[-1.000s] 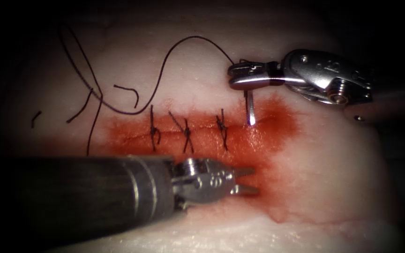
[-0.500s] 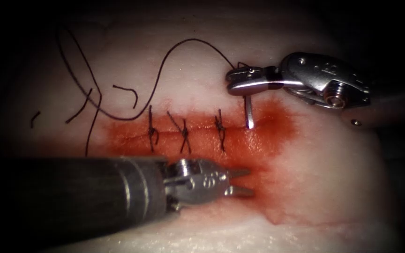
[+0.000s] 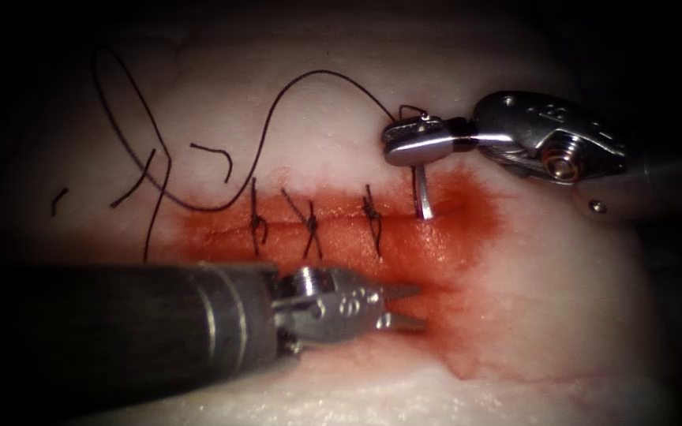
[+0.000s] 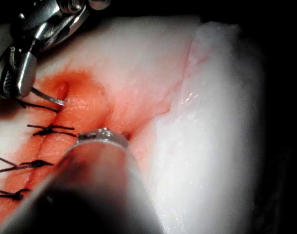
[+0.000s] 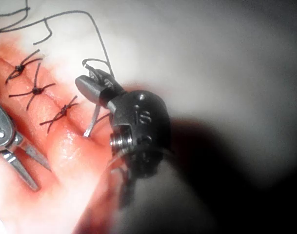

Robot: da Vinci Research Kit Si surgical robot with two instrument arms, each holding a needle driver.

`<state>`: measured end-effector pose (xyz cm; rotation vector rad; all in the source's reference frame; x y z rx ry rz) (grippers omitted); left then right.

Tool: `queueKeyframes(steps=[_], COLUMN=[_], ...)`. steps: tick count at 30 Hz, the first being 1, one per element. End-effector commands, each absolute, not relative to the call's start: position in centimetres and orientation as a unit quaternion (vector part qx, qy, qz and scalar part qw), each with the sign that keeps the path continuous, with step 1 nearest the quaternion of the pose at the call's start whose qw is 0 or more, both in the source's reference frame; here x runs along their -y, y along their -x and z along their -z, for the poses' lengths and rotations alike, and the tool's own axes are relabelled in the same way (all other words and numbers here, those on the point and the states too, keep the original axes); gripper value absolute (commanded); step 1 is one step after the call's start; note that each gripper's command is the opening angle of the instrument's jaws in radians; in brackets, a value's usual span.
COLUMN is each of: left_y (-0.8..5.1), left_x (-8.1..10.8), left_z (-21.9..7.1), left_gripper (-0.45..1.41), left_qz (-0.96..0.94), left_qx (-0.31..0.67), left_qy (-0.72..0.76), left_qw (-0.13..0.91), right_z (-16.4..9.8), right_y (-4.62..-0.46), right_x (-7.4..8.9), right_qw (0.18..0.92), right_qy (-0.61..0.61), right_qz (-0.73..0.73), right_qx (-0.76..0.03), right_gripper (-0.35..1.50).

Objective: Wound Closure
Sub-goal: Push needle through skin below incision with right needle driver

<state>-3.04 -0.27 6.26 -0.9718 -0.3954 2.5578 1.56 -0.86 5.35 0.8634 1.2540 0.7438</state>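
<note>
My right tool (image 3: 394, 143) is shut on the curved needle (image 3: 421, 194) close to its thread end. The needle hangs steeply down, its tip touching the tissue (image 3: 562, 300) at the far edge of the cut, just right of the third stitch (image 3: 372, 217); whether the tip is in the tissue I cannot tell. The right wrist view shows the same jaws (image 5: 85, 84) holding the needle (image 5: 93, 119). Dark thread (image 3: 278, 102) arcs from the needle's tail to the left. My left tool (image 3: 410, 306) lies on the near side of the cut, open and holding nothing.
Three tied stitches (image 3: 311, 229) cross the cut left of the needle. Red fluid (image 3: 467, 213) stains the tissue around the cut. Cut ends of thread (image 3: 215, 158) lie at the far left. The left tool's thick shaft (image 3: 120, 331) covers the near left.
The right tool rolled slightly and the needle tip sank a little toward the cut's edge. The left tool drew back a short way to the left, still open.
</note>
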Motion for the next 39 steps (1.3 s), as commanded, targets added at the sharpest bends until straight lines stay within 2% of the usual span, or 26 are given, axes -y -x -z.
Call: queueKeyframes(steps=[1,11,29,33,37,39], left_y=[3.09,3.07,3.07,3.06,3.07,3.06], left_x=[0.28,0.28,0.26,0.26,0.28,0.30], left_z=[-6.31,-6.31,-6.30,-6.29,-6.24,-6.16], left_gripper=[0.10,0.10,0.10,0.10,0.10,0.19], left_qz=[-0.909,-0.909,-0.909,-0.909,-0.908,-0.907], left_qx=[0.141,0.140,0.141,0.140,0.142,0.144], left_qy=[0.346,0.344,0.344,0.344,0.344,0.346], left_qw=[0.186,0.189,0.190,0.190,0.190,0.192], right_z=[-5.38,-5.30,-5.09,-5.06,-5.09,-5.12], right_y=[-1.63,-1.56,-1.67,-1.67,-1.59,-1.51], right_x=[0.91,1.24,1.70,1.71,1.46,1.33], right_qw=[0.658,0.599,0.562,0.567,0.607,0.589], right_qy=[-0.390,-0.468,-0.541,-0.519,-0.421,-0.393], right_qz=[-0.335,-0.454,-0.454,-0.466,-0.441,-0.469], right_qx=[-0.550,-0.464,-0.431,-0.437,-0.510,-0.528], right_gripper=[-0.35,-0.35,-0.35,-0.35,-0.35,0.09])
